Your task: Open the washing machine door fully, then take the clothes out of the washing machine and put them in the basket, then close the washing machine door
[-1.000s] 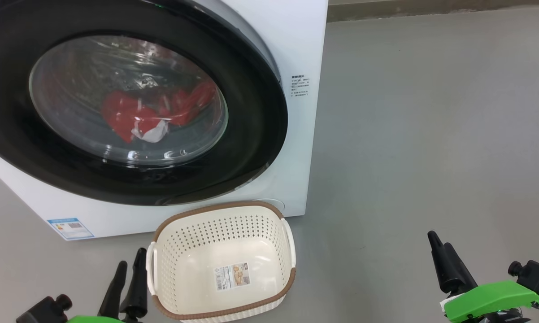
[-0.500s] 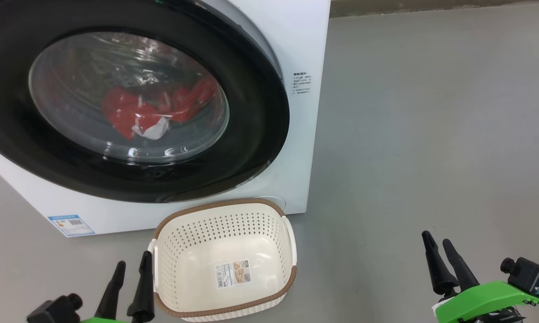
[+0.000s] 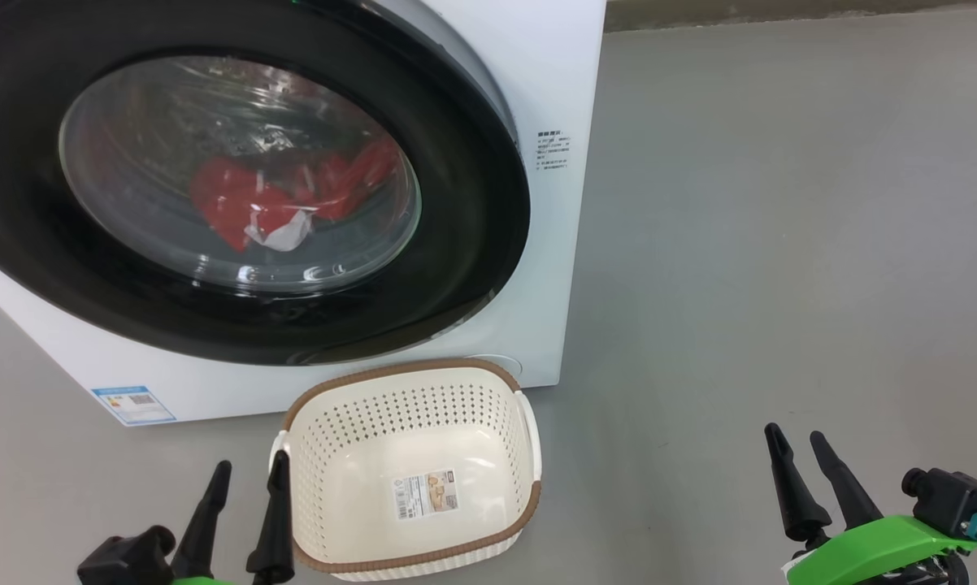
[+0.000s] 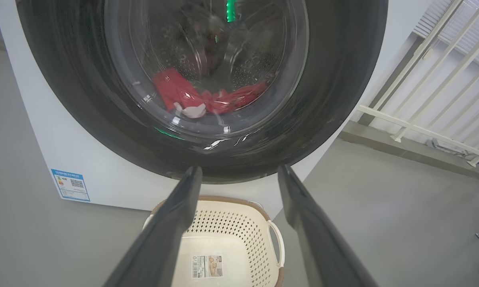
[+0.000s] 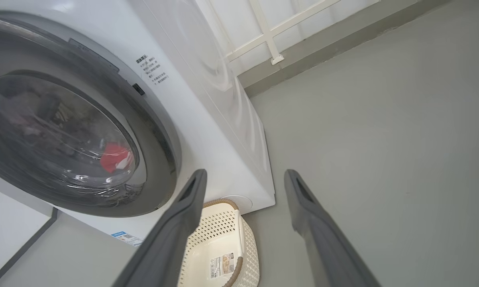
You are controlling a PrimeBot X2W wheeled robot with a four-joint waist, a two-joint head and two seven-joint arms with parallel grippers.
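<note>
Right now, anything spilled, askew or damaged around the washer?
Nothing stands out. The washing machine door looks shut, the clothes lie inside behind it, and the basket stands upright and empty on the floor before it. The left hand and the right hand are open, holding nothing.

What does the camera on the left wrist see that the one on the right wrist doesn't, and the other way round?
Left wrist view: the washing machine door head-on, with the perforated drum behind its glass. Right wrist view: the white side panel of the washing machine and a small printed label beside the door. Both: the closed door, the red clothes inside, the empty basket and a white railing.
</note>
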